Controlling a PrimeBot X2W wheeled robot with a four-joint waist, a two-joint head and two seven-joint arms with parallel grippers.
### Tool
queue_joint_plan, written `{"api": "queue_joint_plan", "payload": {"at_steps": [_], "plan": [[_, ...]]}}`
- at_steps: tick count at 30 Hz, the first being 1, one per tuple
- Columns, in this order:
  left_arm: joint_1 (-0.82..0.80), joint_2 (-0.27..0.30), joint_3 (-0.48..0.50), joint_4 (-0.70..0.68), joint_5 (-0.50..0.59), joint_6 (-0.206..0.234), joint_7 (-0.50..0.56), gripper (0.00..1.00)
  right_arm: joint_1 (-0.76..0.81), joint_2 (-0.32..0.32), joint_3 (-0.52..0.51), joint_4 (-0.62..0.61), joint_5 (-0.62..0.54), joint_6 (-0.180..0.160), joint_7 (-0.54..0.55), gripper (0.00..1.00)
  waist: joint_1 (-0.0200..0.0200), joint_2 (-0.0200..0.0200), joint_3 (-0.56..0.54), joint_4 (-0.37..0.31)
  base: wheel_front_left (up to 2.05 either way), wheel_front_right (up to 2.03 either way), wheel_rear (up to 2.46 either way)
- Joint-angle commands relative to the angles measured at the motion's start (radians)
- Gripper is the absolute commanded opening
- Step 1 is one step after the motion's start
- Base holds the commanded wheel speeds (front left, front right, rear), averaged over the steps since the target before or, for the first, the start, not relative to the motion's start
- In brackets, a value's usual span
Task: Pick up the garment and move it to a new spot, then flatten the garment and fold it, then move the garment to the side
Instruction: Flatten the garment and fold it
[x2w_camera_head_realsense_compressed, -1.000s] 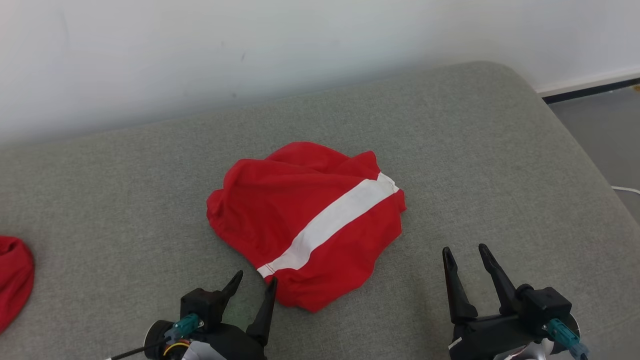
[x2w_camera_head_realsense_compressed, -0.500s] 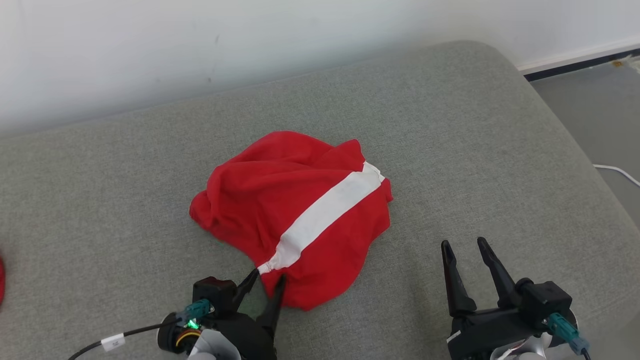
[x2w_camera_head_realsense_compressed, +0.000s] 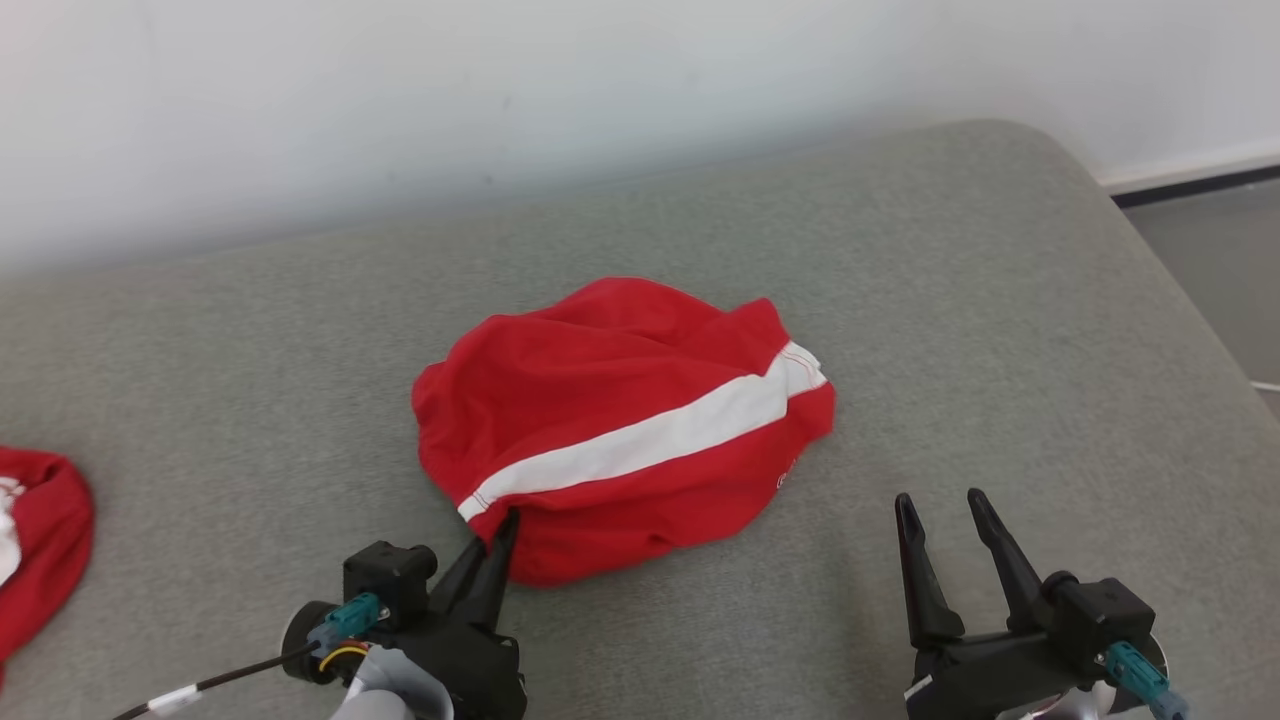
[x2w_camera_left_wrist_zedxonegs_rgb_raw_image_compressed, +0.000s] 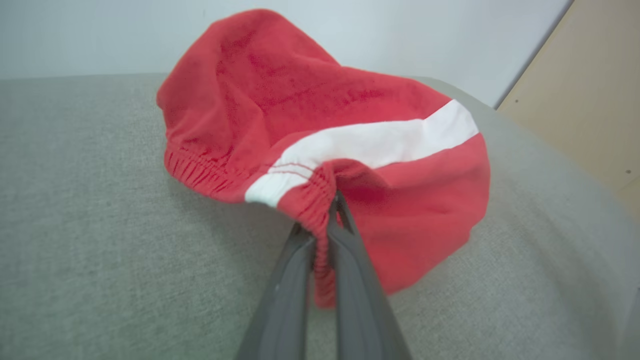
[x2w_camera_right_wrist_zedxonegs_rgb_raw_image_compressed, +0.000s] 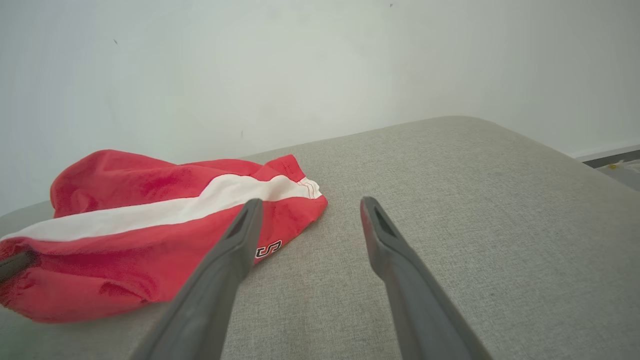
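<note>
Crumpled red fabric garment with a white stripe (x2w_camera_head_realsense_compressed: 620, 420), lying at the centre of the grey upholstered cushion (x2w_camera_head_realsense_compressed: 950, 300). Left gripper (x2w_camera_head_realsense_compressed: 505, 520), toward the cushion's near edge, pinches the garment's elastic hem. Right gripper (x2w_camera_head_realsense_compressed: 940, 498), at the cushion's right front, stands spread, clear of the garment. A second red cloth (x2w_camera_head_realsense_compressed: 40, 540) lies at the cushion's left edge.

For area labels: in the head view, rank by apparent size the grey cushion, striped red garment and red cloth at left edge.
1. grey cushion
2. striped red garment
3. red cloth, partly cut off by the frame
</note>
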Motion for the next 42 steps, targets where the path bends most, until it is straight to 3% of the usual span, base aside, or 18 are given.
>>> {"api": "queue_joint_plan", "payload": {"at_steps": [1, 13, 19, 20, 21, 33, 42], "plan": [[0.016, 0.022, 0.003, -0.032, 0.015, 0.005, -0.009, 0.0, 0.018, -0.002, -0.004, 0.003, -0.007, -0.002, -0.001, 1.0, -0.0001, -0.0001, -0.027, 0.048, 0.0, 0.0, 0.0], [0.171, 0.153, -0.022, -0.206, 0.042, 0.016, 0.02, 0.0, 0.039, -0.002, 0.006, 0.015, 0.005, -0.002, -0.001, 1.0, -0.0001, -0.0001, -0.063, 0.14, 0.0, 0.0, 0.0], [0.28, 0.155, -0.044, -0.214, 0.023, 0.026, 0.029, 0.0, 0.039, -0.002, -0.001, 0.022, -0.002, -0.002, -0.001, 1.0, -0.0001, -0.0001, -0.064, 0.159, 0.0, 0.0, 0.0], [0.294, 0.144, -0.041, -0.208, 0.018, 0.035, 0.019, 0.28, 0.041, -0.002, -0.003, 0.025, -0.006, -0.002, -0.001, 1.0, -0.0001, -0.0001, -0.067, 0.167, 0.0, 0.0, 0.0], [0.298, 0.138, -0.037, -0.209, 0.019, 0.039, 0.014, 1.0, 0.041, -0.002, -0.004, 0.026, -0.007, -0.002, -0.001, 1.0, -0.0001, -0.0001, -0.068, 0.171, 0.0, 0.0, 0.0], [0.368, 0.09, 0.094, -0.327, 0.037, 0.085, -0.017, 1.0, 0.059, -0.002, -0.011, 0.035, -0.012, -0.002, -0.001, 1.0, -0.0001, -0.0001, -0.102, 0.219, 0.0, 0.0, 0.0], [0.437, 0.068, 0.312, -0.501, 0.139, 0.122, -0.017, 1.0, 0.06, -0.002, -0.032, 0.028, -0.029, -0.002, -0.001, 1.0, -0.0001, -0.0001, -0.113, 0.228, 0.0, 0.0, 0.0]]}}
